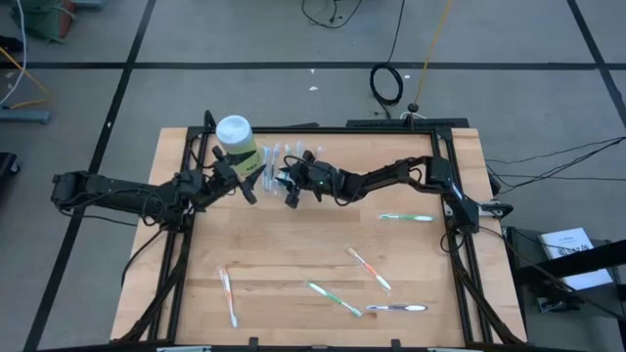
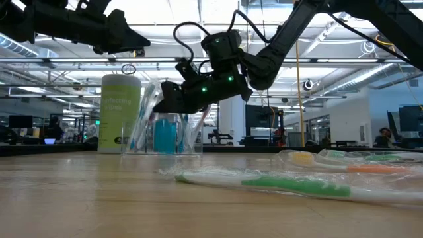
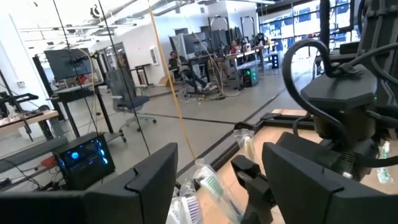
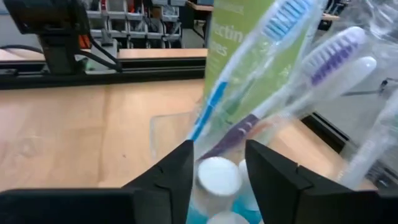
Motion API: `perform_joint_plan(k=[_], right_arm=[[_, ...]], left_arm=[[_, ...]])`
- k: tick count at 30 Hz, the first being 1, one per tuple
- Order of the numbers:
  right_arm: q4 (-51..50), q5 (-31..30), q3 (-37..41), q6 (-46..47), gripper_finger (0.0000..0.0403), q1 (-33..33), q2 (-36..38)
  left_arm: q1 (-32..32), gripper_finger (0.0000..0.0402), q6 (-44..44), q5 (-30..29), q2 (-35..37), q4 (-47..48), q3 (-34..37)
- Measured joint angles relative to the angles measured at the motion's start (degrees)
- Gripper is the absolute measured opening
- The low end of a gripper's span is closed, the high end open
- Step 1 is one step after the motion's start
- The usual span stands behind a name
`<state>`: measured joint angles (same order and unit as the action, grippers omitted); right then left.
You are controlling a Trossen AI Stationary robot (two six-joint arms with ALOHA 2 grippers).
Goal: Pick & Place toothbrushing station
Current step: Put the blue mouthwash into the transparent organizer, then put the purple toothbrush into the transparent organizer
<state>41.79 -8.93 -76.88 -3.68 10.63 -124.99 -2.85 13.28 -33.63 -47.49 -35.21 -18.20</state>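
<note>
A clear plastic cup (image 2: 162, 142) stands at the table's far side, next to a light-green bottle (image 2: 119, 112). Several wrapped toothbrushes (image 4: 292, 74) lean in the cup, along with blue toothpaste tubes (image 2: 165, 132) with white caps (image 4: 217, 177). My right gripper (image 4: 219, 168) reaches in from the right, nearly level, at the cup's rim. It is open, and its fingers stand on either side of a tube cap and the brush handles. My left gripper (image 3: 217, 186) hovers open and level beside the bottle (image 1: 238, 137), with nothing held. My right gripper has a wrapped blue-handled toothbrush (image 4: 202, 118) passing close by one fingertip (image 4: 183, 158). I cannot tell whether the finger touches it. The brush leans in the cup among the others.
Loose wrapped toothbrushes lie on the wooden table: one at the right (image 1: 405, 217), an orange one (image 1: 369, 268), a green one (image 1: 335, 298), one near the front edge (image 1: 396, 308) and one at the front left (image 1: 228, 293). A black frame (image 1: 460, 244) borders the table.
</note>
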Motion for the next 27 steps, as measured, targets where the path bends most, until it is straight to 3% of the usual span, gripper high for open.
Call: perform_joint_plan(k=[9,13,21,27], right_arm=[[-2.16,-0.02,0.02,-0.62,0.018,0.17,2.6],[-10.37,-0.11,0.02,-2.42,0.0184,-0.76,8.08],[-45.56,0.0,0.0,-2.05,0.0183,-5.27,21.33],[-71.85,0.02,0.0,8.77,0.0173,-9.45,29.38]], left_arm=[[0.0,0.0241,-0.02,0.03,0.01,0.71,0.0],[0.0,0.0241,-0.02,0.04,0.01,0.84,0.0],[0.0,0.0241,-0.08,0.04,0.01,1.17,0.0],[0.0,0.0241,-0.55,0.07,0.01,1.21,0.0]])
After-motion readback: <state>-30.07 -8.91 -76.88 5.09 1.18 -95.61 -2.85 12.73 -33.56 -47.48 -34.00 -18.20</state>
